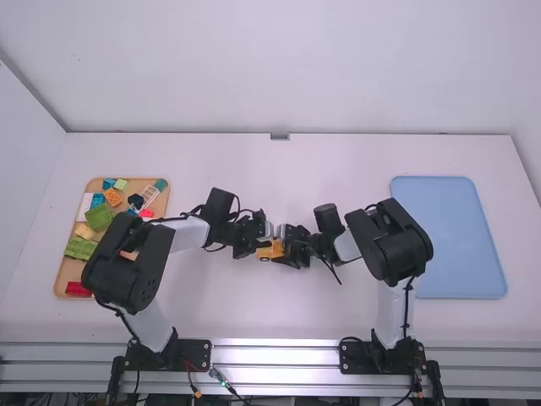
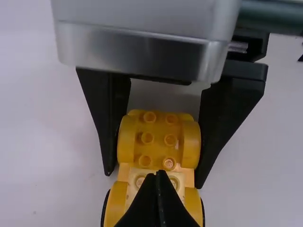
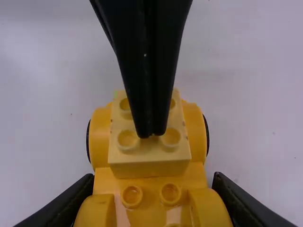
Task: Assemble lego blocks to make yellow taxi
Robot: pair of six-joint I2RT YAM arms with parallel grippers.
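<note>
Near the middle of the table in the high view, my left gripper [image 1: 264, 244] and right gripper [image 1: 286, 247] meet at the yellow car base [image 1: 265, 255]. My left gripper [image 2: 159, 176], shut with nothing between its fingers, has its tips over a pale yellow block on the car in the left wrist view. In the right wrist view the pale yellow block [image 3: 149, 150] sits between the wheel arches, with the left gripper's tips on or just above its studs. My right gripper [image 3: 152, 185] is shut on the orange-yellow car base [image 3: 151, 182], one finger on each side.
A wooden tray [image 1: 61, 277] with several colourful blocks lies on the left, partly beneath the left arm. A blue tray [image 1: 452, 241] lies on the right, beside the right arm.
</note>
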